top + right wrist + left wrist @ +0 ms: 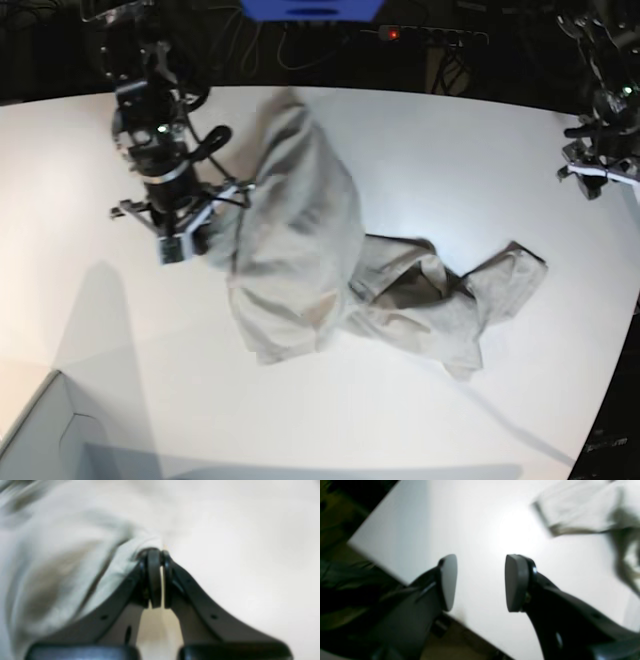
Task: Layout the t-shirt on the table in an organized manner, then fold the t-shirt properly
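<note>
The light grey-beige t-shirt point(300, 230) lies bunched on the white table point(450, 150), one part raised in a hump on the left and the rest trailing crumpled to the right. My right gripper point(222, 232) is at the shirt's left edge. The right wrist view shows this right gripper point(157, 555) shut on a fold of the t-shirt point(62, 555). My left gripper point(598, 178) hovers at the table's far right edge, apart from the cloth. Seen from its wrist, the left gripper point(481, 582) is open over bare table point(470, 530), with a blurred piece of the t-shirt point(582, 510) at the upper right.
A pale box corner point(40, 440) sits at the front left of the base view. A blue object point(310, 8) and a power strip point(420, 35) lie beyond the table's back edge. The left wrist view shows the table's edge point(380, 565) close beneath the left finger.
</note>
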